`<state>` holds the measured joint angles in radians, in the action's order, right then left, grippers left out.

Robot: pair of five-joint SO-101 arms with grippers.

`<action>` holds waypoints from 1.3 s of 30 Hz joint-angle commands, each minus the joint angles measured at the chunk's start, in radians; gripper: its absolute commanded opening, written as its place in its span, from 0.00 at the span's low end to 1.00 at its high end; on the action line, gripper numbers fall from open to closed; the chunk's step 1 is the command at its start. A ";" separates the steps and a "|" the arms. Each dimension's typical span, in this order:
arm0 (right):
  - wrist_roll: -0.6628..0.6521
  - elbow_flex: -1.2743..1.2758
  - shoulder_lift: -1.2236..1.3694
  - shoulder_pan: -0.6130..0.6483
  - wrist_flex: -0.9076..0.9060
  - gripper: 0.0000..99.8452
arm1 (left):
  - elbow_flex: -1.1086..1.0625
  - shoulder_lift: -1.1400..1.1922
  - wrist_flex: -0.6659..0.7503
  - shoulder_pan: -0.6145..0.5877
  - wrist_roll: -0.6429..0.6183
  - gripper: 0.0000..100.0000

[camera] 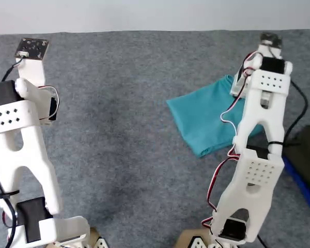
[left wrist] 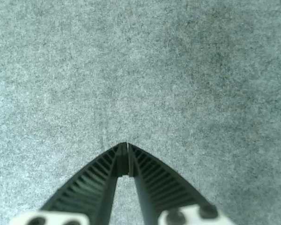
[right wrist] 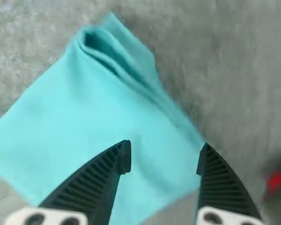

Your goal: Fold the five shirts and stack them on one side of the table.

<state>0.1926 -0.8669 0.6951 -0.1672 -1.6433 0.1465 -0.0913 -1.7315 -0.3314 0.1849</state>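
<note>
On our left, the left gripper (left wrist: 127,146) hangs over bare table (camera: 119,93), fingers clenched on nothing, parked clear of the work, we'd say. Over to the right, the teal shirt (camera: 199,121) lies folded flat. Our right gripper (right wrist: 165,152) hovers above it, fingers spread wide and empty, likely lined up for a pinch.

Nothing legible found: no text, label, brand mark, number or sign on the teal shirt (camera: 201,121) or the grey bench (camera: 119,103).
</note>
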 commanded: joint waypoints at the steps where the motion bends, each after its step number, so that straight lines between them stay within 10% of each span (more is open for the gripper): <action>1: 0.195 -0.114 -0.019 0.056 -0.157 0.24 | 0.002 -0.040 -0.023 -0.002 0.006 0.01; 16: 0.666 -0.080 -0.048 0.189 -0.153 0.44 | 0.002 -0.041 -0.023 -0.002 0.008 0.01; 39: 0.713 0.092 0.277 0.165 0.148 0.43 | -0.031 -0.038 -0.021 -0.003 0.009 0.01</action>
<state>0.9214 -0.7472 0.9482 0.0153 -1.5313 0.1204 -0.0913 -1.7315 -0.3314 0.1849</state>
